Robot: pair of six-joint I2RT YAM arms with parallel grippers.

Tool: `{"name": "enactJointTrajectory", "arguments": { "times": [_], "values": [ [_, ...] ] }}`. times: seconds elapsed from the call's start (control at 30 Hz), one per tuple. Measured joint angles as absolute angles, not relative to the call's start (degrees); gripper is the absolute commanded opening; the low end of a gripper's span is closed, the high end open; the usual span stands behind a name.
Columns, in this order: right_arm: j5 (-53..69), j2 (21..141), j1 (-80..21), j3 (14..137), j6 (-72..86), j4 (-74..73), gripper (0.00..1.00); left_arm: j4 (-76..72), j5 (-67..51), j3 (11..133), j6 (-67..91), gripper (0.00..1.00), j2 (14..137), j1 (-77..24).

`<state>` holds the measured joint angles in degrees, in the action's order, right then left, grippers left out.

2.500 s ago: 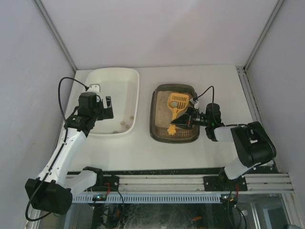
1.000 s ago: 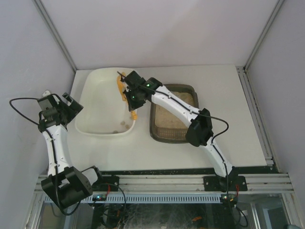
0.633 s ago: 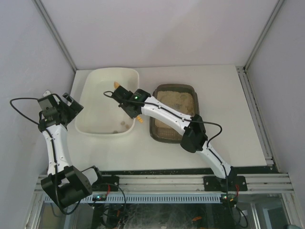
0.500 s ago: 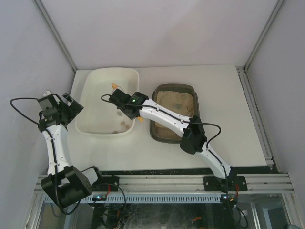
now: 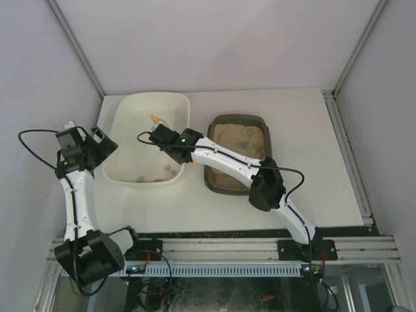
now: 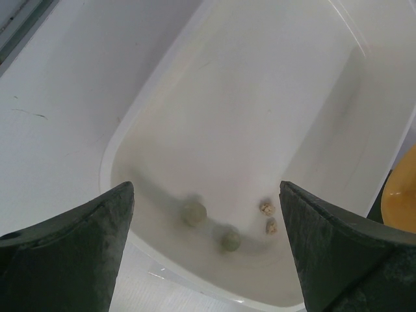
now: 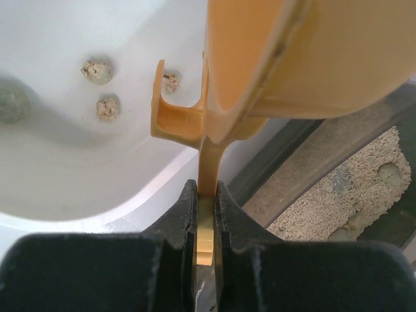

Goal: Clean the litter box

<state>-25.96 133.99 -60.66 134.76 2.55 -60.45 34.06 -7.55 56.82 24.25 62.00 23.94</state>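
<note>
- The right claw [image 7: 205, 214] is pinched tight on the thin handle of the yellow scoop [image 7: 286, 58]. The arm reaches across to hold the scoop head over the tub [image 5: 136, 133], I'd say so the load drops in there and not on the desk [image 5: 305, 143].
- From here I can't tell whether anything is left in the scoop.
- A few clumps [image 6: 194, 211] lie at the tub's 6 o'clock end, which fits it being the dump bin.
- The litter box [image 5: 238, 117] sits on the desk at the tub's 3 o'clock, just beside it, which keeps each carry short.
- Some lumps [image 7: 390, 172] show in its litter, so I'd guess more scooping is due.
- The left claw [image 6: 205, 195] is spread wide and empty at the tub's 9 o'clock rim. It is likely parked clear, or ready to steady the tub.
</note>
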Motion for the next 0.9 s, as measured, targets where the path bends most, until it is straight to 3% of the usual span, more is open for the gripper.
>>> {"name": "enactJointTrajectory", "arguments": {
  "times": [0.2, 0.57, 0.73, 0.9],
  "values": [
    [-23.2, 128.6, -59.6, 126.2, 4.1, -56.5, 0.00, 34.1, -6.1, 56.8, 23.3, 1.00, 61.6, 21.7],
    [-3.4, 119.2, -52.1, 115.3, 13.3, -48.3, 0.00, 33.9, -6.7, 56.8, 19.5, 1.00, 59.2, 17.3],
    [7.5, 112.5, -47.0, 101.7, 21.1, -39.8, 0.00, 34.4, -14.4, 58.5, 13.3, 1.00, 61.0, 15.1],
    [27.5, 103.2, -38.9, 76.5, 39.7, -15.2, 0.00, 34.8, -17.0, 64.7, 9.2, 1.00, 65.4, 11.2]
  ]
}}
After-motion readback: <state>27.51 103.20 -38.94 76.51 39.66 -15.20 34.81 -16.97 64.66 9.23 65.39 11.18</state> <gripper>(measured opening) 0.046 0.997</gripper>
